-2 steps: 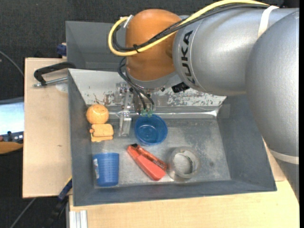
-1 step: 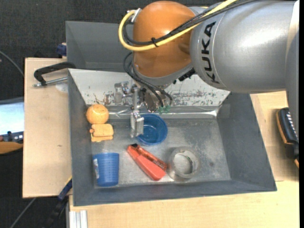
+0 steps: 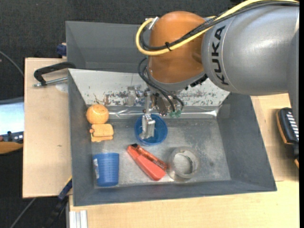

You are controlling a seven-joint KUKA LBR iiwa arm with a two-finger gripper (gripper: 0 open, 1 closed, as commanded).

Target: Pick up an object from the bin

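Gripper vertical above blue dish

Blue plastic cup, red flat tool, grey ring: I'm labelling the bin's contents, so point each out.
Blue plastic cup (image 3: 108, 167), camera view, side wall.
Red flat tool (image 3: 145, 161), camera view, middle of body.
Grey ring (image 3: 182, 175), camera view, near rim.

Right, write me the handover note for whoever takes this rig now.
Gripper: low over the blue round dish mid-bin, towards the back wall; no grasp can be confirmed.
Others: orange ball and yellow block at left, blue cup front left, red tool and grey ring in front.
Done: gripper placed over the dish.
Left: grasp and lift one thing out.
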